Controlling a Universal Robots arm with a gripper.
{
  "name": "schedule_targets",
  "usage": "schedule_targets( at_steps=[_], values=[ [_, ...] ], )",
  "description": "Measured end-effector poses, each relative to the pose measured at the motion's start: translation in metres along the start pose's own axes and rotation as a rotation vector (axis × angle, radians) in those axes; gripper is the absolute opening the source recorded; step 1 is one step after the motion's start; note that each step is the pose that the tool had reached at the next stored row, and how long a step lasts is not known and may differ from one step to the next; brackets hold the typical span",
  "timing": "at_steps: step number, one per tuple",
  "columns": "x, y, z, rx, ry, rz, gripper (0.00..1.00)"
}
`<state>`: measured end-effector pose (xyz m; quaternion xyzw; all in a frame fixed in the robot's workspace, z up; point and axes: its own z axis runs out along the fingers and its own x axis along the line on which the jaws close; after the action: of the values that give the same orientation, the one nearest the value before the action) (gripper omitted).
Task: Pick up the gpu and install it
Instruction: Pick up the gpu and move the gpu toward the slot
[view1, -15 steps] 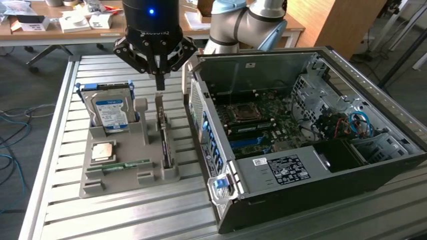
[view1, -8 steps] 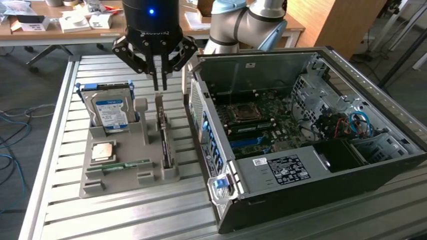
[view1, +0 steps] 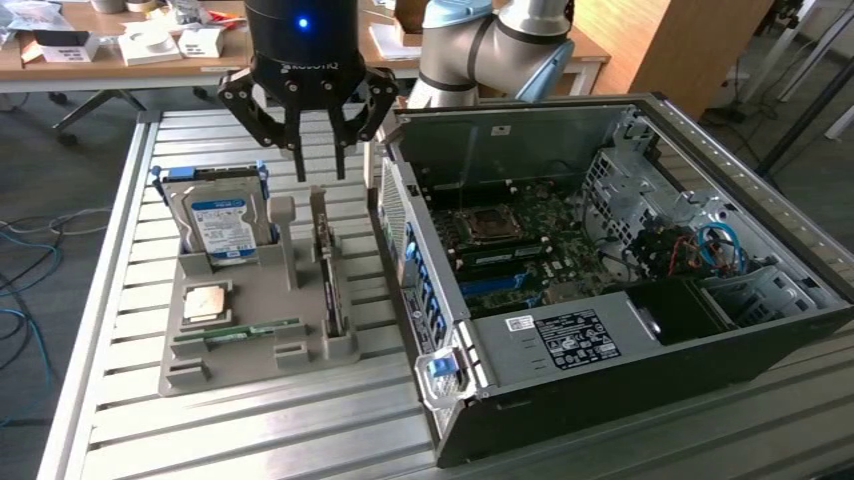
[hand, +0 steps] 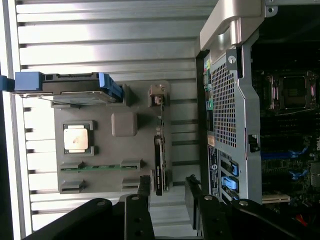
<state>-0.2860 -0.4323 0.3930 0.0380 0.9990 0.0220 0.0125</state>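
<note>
Above the holder's (view1: 200, 372) far end, the gripper (view1: 320, 165) hung released and empty over the gpu (view1: 324, 268), where a skewed descent risked striking the adjacent case (view1: 641, 400).

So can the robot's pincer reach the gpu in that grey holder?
Probably yes. The open pincer hangs above the gpu, which stands on edge in the holder with nothing over it. The hard drive and computer case sit off to either side.
</note>
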Motion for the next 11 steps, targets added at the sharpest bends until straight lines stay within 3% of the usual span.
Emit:
schedule_targets(
  at_steps=[11],
  values=[
    [0.0001,-0.0001,0.0025,0.0000,0.0000,0.000,0.42]
  ],
)
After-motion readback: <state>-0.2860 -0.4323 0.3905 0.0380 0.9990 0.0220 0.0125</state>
